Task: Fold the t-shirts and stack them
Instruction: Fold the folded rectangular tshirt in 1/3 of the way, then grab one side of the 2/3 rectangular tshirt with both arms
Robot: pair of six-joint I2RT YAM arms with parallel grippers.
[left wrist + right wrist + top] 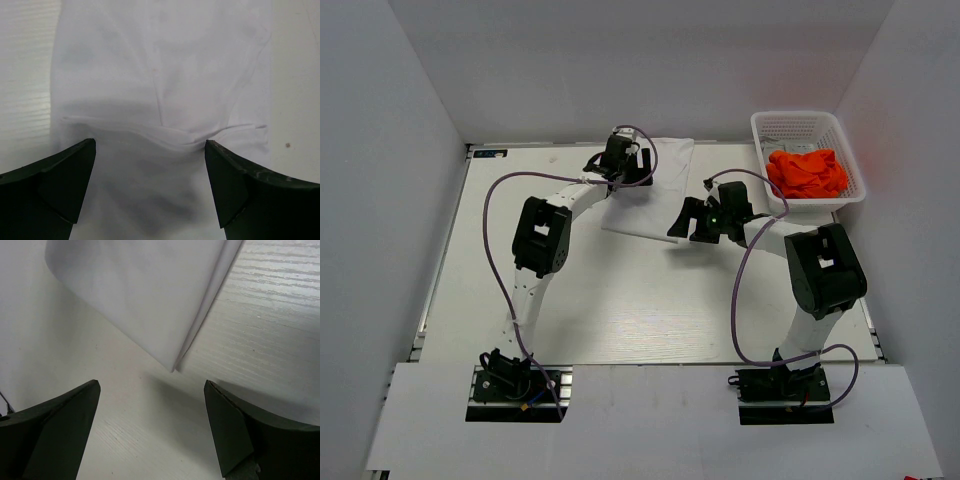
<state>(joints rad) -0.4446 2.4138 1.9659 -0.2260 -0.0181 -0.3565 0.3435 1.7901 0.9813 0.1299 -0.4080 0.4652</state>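
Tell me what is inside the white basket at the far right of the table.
Crumpled orange t-shirts fill the near half of the basket. Whatever lies beneath them is covered, so their number cannot be told.

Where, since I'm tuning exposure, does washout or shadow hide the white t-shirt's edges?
Top external: the white t-shirt nearly merges with the pale table. Left wrist: soft shadow below its fold, edges faint. Right wrist: its corner is crisp, casting hardly any shadow.

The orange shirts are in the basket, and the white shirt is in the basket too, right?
Not quite. The orange t-shirts are in the basket, but the white t-shirt is not: it lies out on the table. The top view shows this.
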